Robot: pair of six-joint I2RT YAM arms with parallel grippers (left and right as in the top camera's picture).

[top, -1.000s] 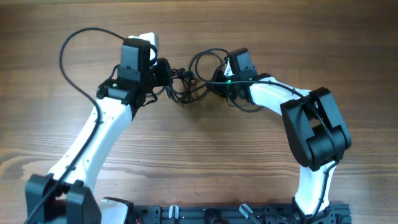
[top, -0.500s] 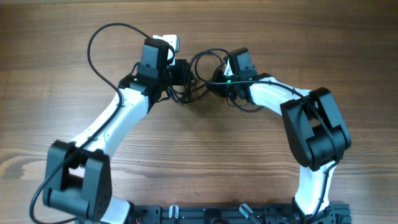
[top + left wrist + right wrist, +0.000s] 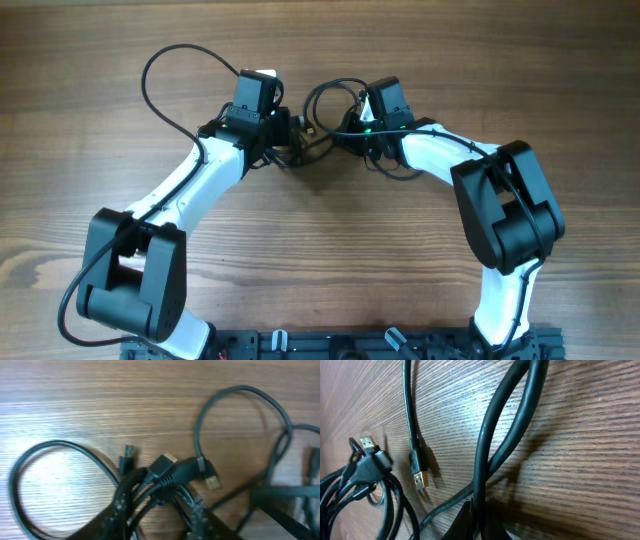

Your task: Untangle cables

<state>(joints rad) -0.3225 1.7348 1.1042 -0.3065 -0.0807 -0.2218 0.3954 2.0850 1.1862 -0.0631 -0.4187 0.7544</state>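
Observation:
The cables are thin black cords knotted in a small bundle between my two grippers on the wooden table. My left gripper stands at the bundle's left side. In the left wrist view it is open, its fingers apart with strands of the bundle running between them, and two USB plugs lie just beyond. My right gripper sits at the bundle's right. There it is shut on one black cable, with another plug lying loose nearby.
The left arm's own thicker black wire arcs over the table at the upper left. A dark equipment rail runs along the near edge. The right arm's big elbow stands at the right.
My left arm has come down lower at the bundle, and its jaws have opened from nearly shut. The right arm and its held cable have stayed put.

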